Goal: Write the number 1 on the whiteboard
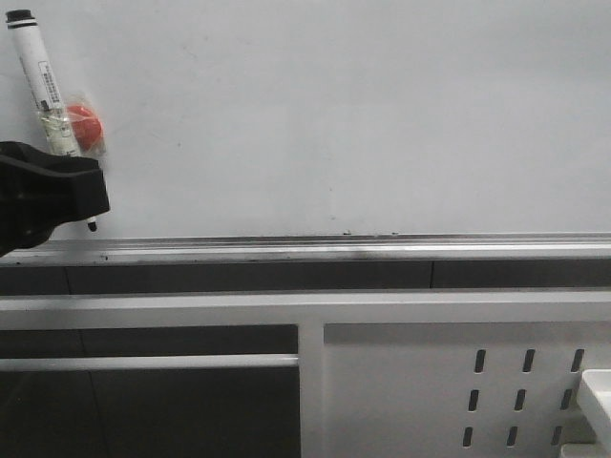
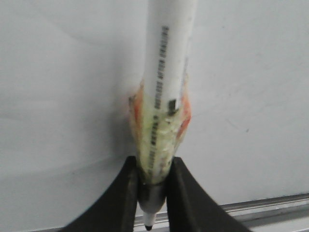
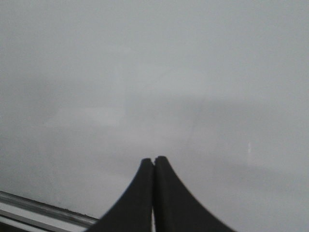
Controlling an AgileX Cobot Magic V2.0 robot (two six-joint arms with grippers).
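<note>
Left claw is black and sits low at the left side of the whiteboard. It is closed on a white pen. The pen stands almost straight up, leaning a little to the left at its top. Its black cap end is up high, and its small dark tip pokes out under the claw, just above the silver rail. A red magnet is stuck to the side of the pen under some clear tape, just above the claw.

From the left wrist, the two black fingers squeeze the pen from both sides near its tip. The tip is very near the whiteboard, but I cannot tell if it touches.

Right claw shows only from its own wrist. Its two black fingers are pressed together with nothing between them. It is in front of the plain whiteboard, with the rail close by.

I see no number 1 anywhere. Only a few tiny dark specks sit near the rail.

Below the rail is a white panel with oval slots.
</note>
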